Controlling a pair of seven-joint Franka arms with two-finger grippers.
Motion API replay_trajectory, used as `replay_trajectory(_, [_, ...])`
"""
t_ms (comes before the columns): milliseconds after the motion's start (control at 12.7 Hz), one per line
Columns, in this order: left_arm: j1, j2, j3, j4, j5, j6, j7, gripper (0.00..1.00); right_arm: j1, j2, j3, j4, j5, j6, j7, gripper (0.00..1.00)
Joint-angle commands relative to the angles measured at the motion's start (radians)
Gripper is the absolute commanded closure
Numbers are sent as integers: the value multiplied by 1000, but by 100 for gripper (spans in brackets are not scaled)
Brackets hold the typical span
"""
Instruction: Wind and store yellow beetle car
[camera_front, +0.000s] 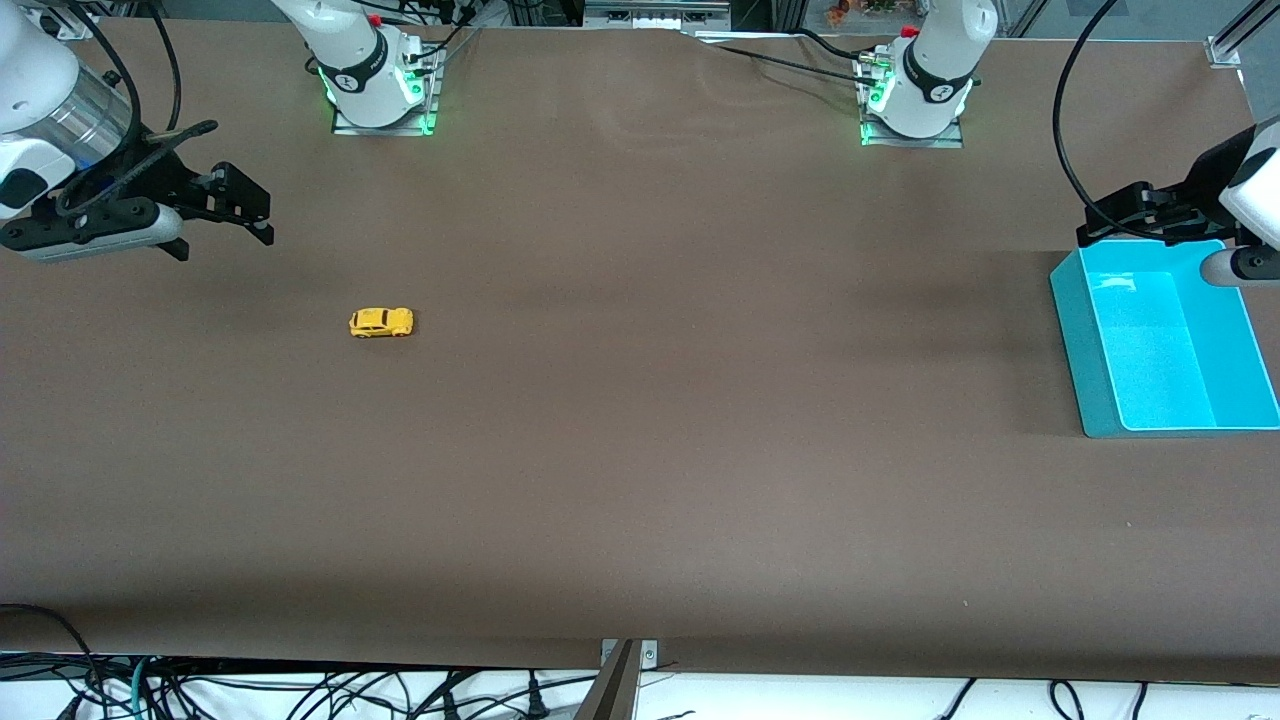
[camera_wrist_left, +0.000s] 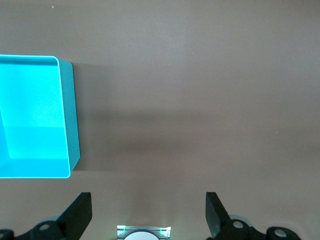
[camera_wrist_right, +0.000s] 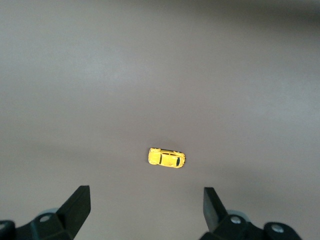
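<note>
While the right end effector (camera_front: 225, 225) hangs spread apart and empty, the yellow beetle car (camera_front: 381, 322) lies on the table near it

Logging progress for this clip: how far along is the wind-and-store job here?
Nothing looks done. The yellow beetle car sits untouched on the table toward the right arm's end. The right hand hangs open in the air near it; the left hand waits open by the empty blue bin. Grasping, winding and storing remain.
</note>
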Motion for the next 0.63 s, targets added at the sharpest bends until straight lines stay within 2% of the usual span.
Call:
replay_trajectory(0, [-5, -3, -2, -7, 23, 12, -8, 0, 11, -9, -10, -2, -10, -13, -15, 0])
replay_trajectory(551, [-2, 0, -2, -6, 14, 11, -8, 0, 11, -16, -10, -27, -10, -15, -18, 0])
